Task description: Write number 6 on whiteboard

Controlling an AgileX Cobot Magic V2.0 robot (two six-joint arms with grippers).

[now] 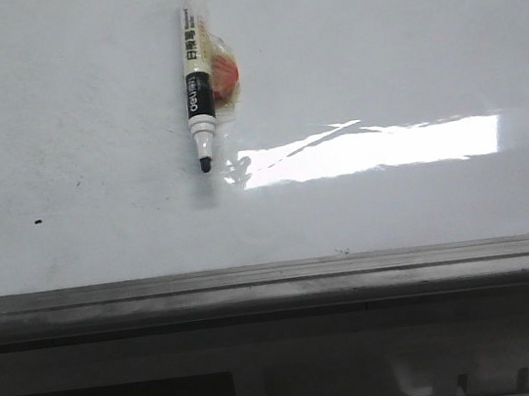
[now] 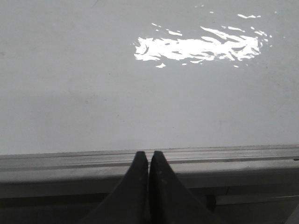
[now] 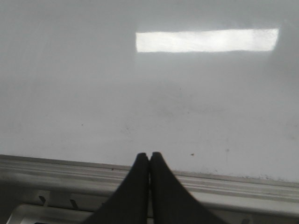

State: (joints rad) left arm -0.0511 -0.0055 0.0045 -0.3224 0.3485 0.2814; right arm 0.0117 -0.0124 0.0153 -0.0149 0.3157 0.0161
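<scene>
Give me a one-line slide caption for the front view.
Uncapped marker lies on the blank whiteboard, tip toward the grey edge rail; no 6 drawn.

You see the whiteboard (image 1: 74, 106) lying flat, glossy white with faint smudges and 1 bright rectangular glare on it. Its grey metal rail (image 1: 276, 280) runs along the near edge. You cannot find any number 6 drawn on the surface; it carries no written line
</scene>
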